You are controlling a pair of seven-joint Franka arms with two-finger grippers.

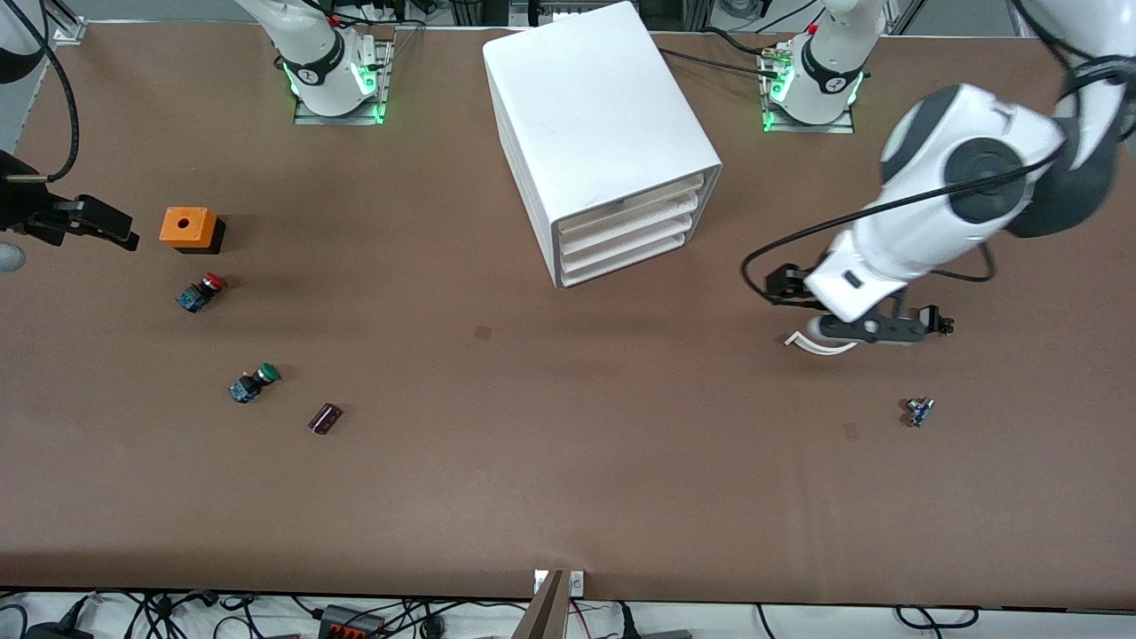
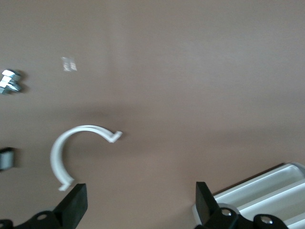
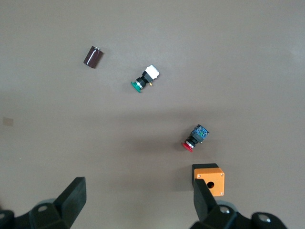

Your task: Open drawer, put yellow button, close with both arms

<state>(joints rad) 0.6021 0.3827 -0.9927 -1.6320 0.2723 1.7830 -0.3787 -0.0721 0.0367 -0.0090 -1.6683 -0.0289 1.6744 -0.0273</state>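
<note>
No yellow-capped button shows in any view. The white drawer cabinet (image 1: pixel 603 133) stands at the middle of the table's robot edge with all its drawers shut; a corner of it shows in the left wrist view (image 2: pixel 267 191). My left gripper (image 1: pixel 887 330) is open and empty, high over bare table toward the left arm's end, beside a white curved clip (image 1: pixel 821 344) that also shows in the left wrist view (image 2: pixel 64 152). My right gripper (image 1: pixel 102 226) is open and empty over the right arm's end, beside an orange box (image 1: pixel 188 228). In the wrist views both grippers (image 2: pixel 140 195) (image 3: pixel 138 191) have their fingers wide apart.
A red-capped switch (image 1: pixel 202 291) (image 3: pixel 194 138), a green-capped switch (image 1: pixel 253 383) (image 3: pixel 144 79) and a dark brown cylinder (image 1: pixel 325 418) (image 3: pixel 93 57) lie near the orange box (image 3: pixel 209 179). A small blue-and-silver part (image 1: pixel 919 411) lies nearer the front camera than the left gripper.
</note>
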